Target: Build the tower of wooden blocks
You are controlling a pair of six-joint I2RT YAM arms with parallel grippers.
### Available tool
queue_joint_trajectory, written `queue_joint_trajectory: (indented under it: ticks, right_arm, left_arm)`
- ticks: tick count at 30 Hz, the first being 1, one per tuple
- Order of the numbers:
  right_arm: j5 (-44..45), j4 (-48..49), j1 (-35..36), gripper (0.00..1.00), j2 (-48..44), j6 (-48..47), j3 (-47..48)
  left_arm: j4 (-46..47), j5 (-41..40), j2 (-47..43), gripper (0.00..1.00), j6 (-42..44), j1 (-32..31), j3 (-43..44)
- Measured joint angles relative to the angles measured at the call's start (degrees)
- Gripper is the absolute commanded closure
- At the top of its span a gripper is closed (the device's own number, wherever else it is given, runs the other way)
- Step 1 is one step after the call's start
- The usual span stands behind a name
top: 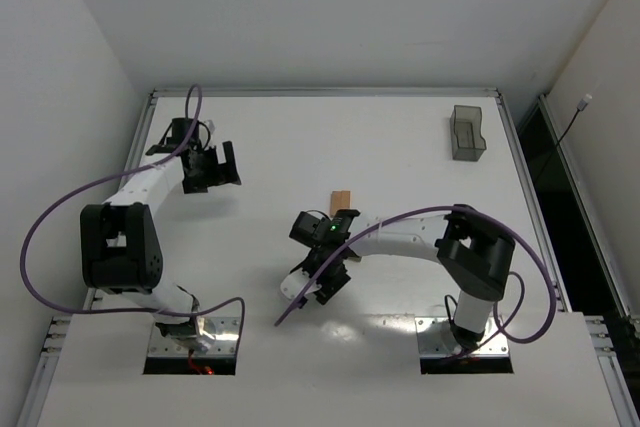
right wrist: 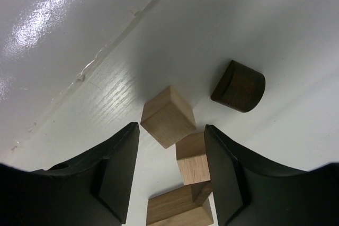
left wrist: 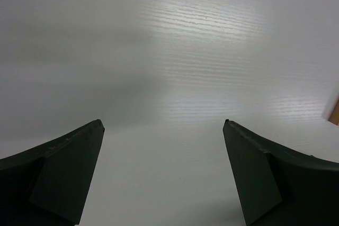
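In the right wrist view several wood blocks lie loose on the white table. A light tan cube [right wrist: 168,116] sits just past my fingertips, with a second tan cube [right wrist: 193,158] close against the inner side of the right finger. A tan bar [right wrist: 180,210] lies nearer the palm, and a dark brown half-round block [right wrist: 238,86] lies beyond the right finger. My right gripper [right wrist: 170,128] [top: 322,285] stands open over them, gripping none. A tan flat block [top: 341,199] lies apart at mid-table. My left gripper [left wrist: 163,123] [top: 215,167] is open and empty. No tower is in view.
A translucent grey bin [top: 467,133] stands at the back right of the table [top: 400,147]. A purple cable loops from each arm. A sliver of a tan block [left wrist: 335,114] shows at the right edge of the left wrist view.
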Motion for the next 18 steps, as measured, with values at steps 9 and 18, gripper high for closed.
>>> queue_joint_trajectory:
  ticks: [9, 18]
  right_arm:
    - [0.2, -0.7, 0.1, 0.47, 0.0, -1.9, 0.0]
    - [1.2, -0.8, 0.5, 0.47, 0.0, -4.6, -0.2]
  left_arm:
    - [0.1, 0.7, 0.4, 0.04, -0.4, 1.4, 0.0]
    - [0.4, 1.3, 0.4, 0.04, -1.0, 2.6, 0.0]
